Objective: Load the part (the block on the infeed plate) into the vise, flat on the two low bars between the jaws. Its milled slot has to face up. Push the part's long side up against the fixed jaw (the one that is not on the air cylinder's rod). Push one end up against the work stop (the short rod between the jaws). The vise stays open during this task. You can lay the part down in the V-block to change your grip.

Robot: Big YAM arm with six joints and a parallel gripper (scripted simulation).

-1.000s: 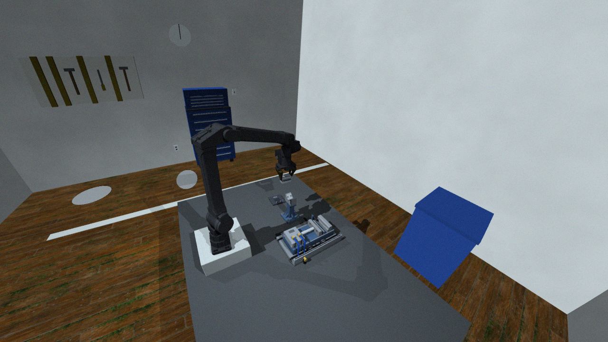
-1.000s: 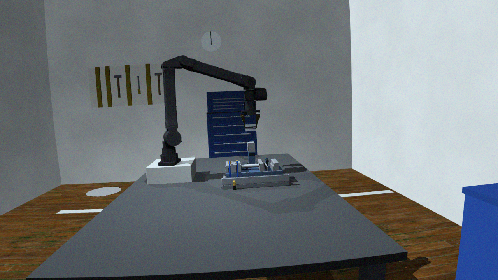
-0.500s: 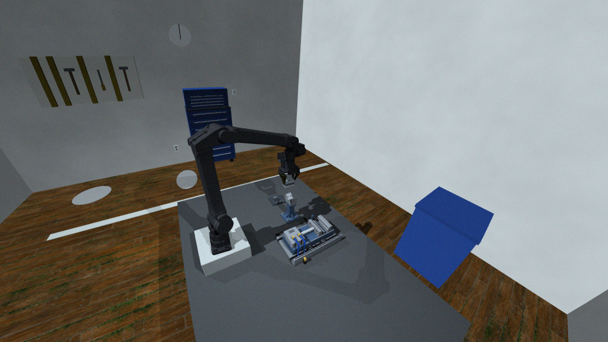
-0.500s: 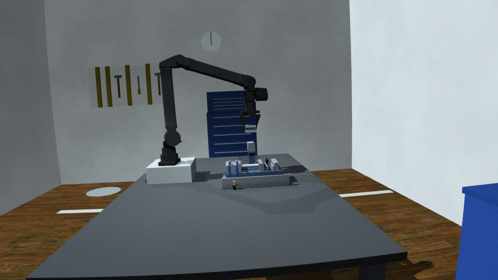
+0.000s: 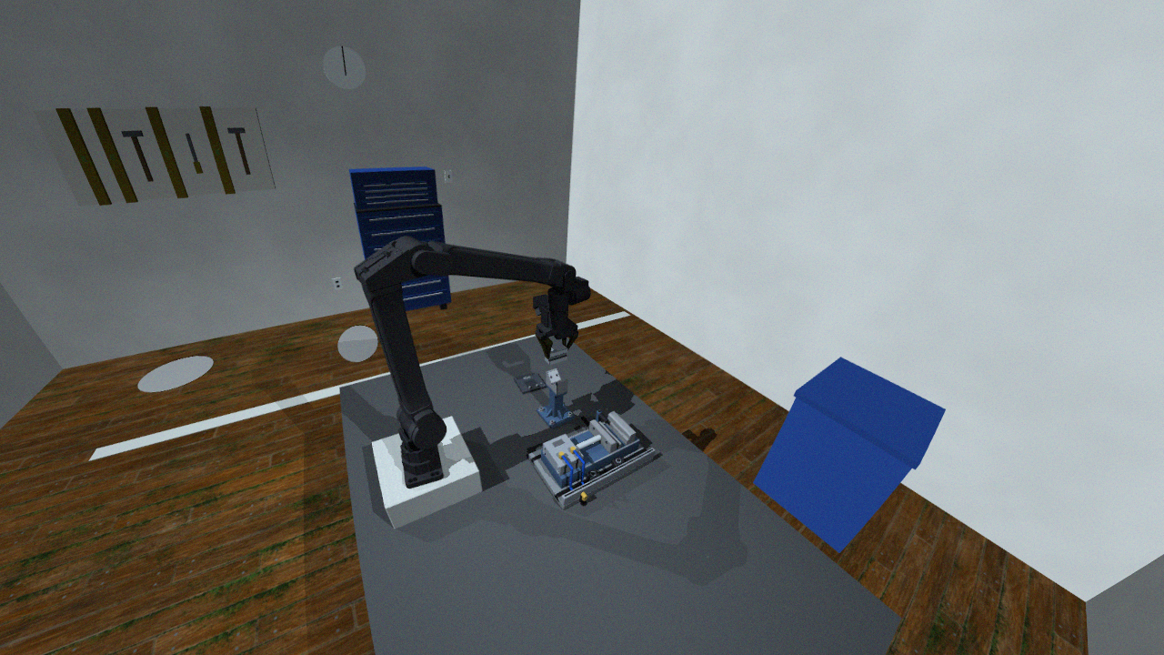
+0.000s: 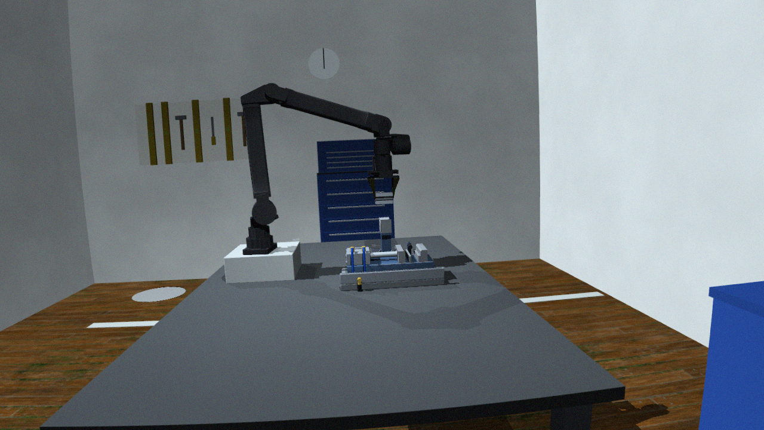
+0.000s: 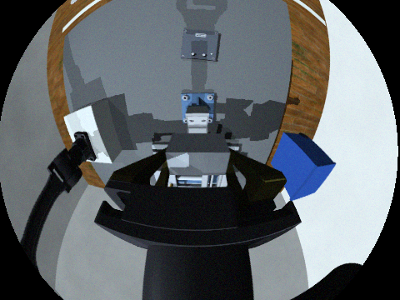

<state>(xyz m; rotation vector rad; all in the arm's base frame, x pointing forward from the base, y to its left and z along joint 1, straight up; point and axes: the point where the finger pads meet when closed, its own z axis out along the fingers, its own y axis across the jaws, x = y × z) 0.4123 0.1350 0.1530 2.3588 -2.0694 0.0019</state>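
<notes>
Gripping the grey block (image 5: 556,355) (image 6: 384,198) (image 7: 198,162) across its sides, my tool (image 5: 557,342) (image 6: 383,189) (image 7: 197,151) holds it above the V-block stand (image 5: 556,400) (image 6: 385,235) (image 7: 198,112). I judge it rigid, fairly heavy and smooth enough to slip, best pinched mid-length on flat faces. My arm (image 5: 496,265) (image 6: 330,109) reaches out high, its wrist pointing down.

In the top view, the gripper (image 5: 558,345) (image 6: 384,196) (image 7: 197,151) and the held block (image 5: 556,355) (image 6: 384,200) (image 7: 198,162) have shifted slightly toward the lower right of the frame since a second ago, while the arm's elbow (image 5: 405,249) (image 6: 271,92) has moved a little left in both the top and exterior views.
</notes>
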